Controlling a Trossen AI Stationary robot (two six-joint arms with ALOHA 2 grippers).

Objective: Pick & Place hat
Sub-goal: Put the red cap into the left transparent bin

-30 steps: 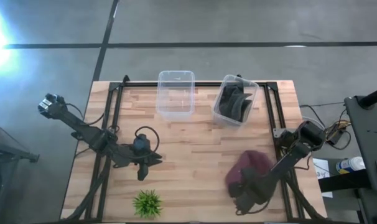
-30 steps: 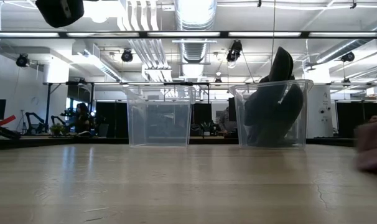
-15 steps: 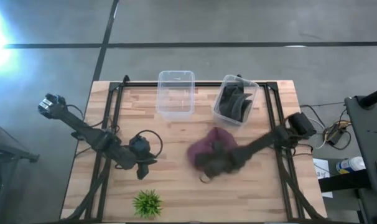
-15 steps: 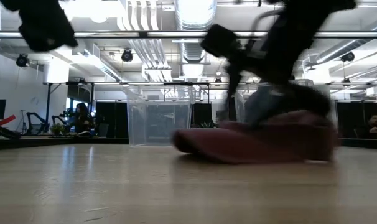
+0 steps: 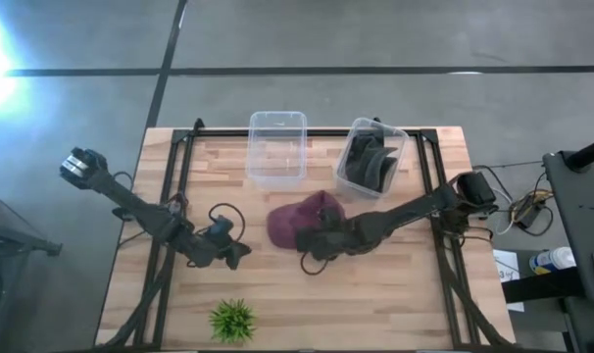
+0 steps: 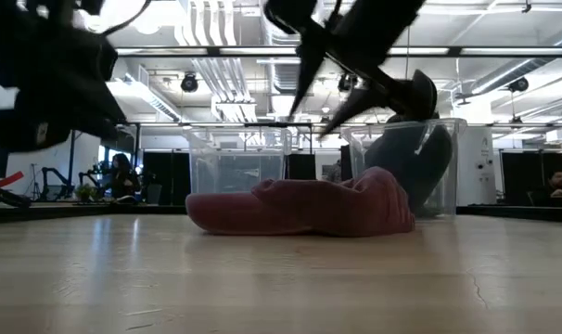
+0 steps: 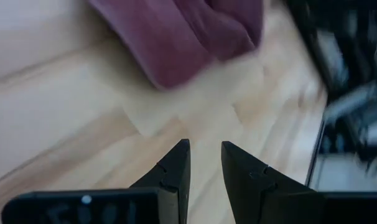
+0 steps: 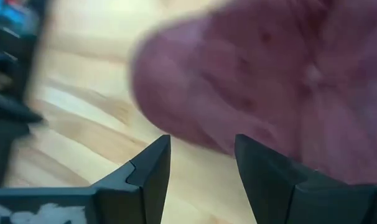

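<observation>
The maroon hat lies flat on the wooden table's middle, resting on its underside. My right gripper hangs open above the hat's near side. In the right wrist view its gripper frames the hat without touching it. My left gripper hovers left of the hat, fingers narrowly open, with the hat's rounded end ahead of them.
Two clear bins stand at the far edge: an empty one and one holding dark hats. A small green plant sits near the near edge. Bare wood lies between the hat and the near edge.
My right gripper swept from the near right corner toward the table's middle, taking the hat with it. The hat now lies flat in the middle, free below the raised gripper. My left gripper has come lower.
</observation>
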